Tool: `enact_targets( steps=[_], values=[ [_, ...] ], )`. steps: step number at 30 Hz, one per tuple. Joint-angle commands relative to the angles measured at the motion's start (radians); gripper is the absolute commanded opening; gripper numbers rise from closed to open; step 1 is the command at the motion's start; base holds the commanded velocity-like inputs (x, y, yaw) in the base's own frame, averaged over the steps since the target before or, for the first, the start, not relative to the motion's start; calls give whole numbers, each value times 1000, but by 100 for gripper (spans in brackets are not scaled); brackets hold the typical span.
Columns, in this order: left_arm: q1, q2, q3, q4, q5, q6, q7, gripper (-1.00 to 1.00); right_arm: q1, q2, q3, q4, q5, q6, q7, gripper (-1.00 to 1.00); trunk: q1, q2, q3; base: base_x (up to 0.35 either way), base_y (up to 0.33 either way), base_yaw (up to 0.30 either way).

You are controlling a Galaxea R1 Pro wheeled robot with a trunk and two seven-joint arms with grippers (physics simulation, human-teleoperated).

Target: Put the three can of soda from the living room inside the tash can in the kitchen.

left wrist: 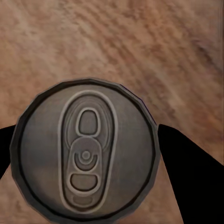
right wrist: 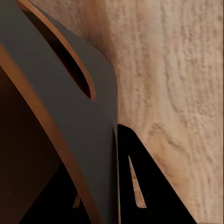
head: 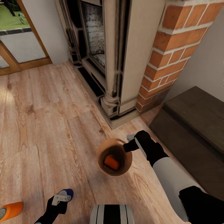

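Observation:
The tash can (head: 105, 147), grey outside and brown inside, hangs just above the light wood floor in the living room, with an orange can of soda (head: 111, 162) lying in it. My right gripper (head: 129, 145) is shut on its rim; the right wrist view shows the grey wall (right wrist: 70, 93) pinched between the black fingers (right wrist: 144, 186). My left gripper (head: 60, 199) is shut on a blue can of soda (head: 67, 193), and its silvery top (left wrist: 86, 154) sits between the two fingers in the left wrist view. A second orange can of soda (head: 11, 211) lies on the floor to the left.
The beige-and-black fireplace (head: 102, 56) and red-brick chimney (head: 168, 53) stand ahead. A long dark low cabinet (head: 193, 124) runs along the right wall. A wood-framed glass door (head: 18, 40) is at the far left. Open wood floor (head: 46, 124) spreads to the left.

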Motion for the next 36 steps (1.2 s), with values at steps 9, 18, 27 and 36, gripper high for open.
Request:
enact_targets(
  steps=[9, 18, 27, 36],
  values=[
    [0, 0, 0, 0, -1, 0, -1, -100, 0, 0, -1, 0, -23, 3, 5, -100, -4, 2, 35, 0, 0, 0],
    [0, 1, 1, -1, -1, 3, -1, -100, 0, 0, -1, 0, -23, 3, 5, -100, -8, 4, 70, 0, 0, 0],
    [12, -30, -40, -49, 42, 51, 33, -100, 44, -29, -31, 44, 102, -56, 17, -100, -9, 5, 77, 0, 0, 0],
    [12, -30, -87, -102, 98, 87, 33, -100, 55, -29, -58, 44, 142, -71, 22, -100, -9, 5, 77, 0, 0, 0]
  ],
)
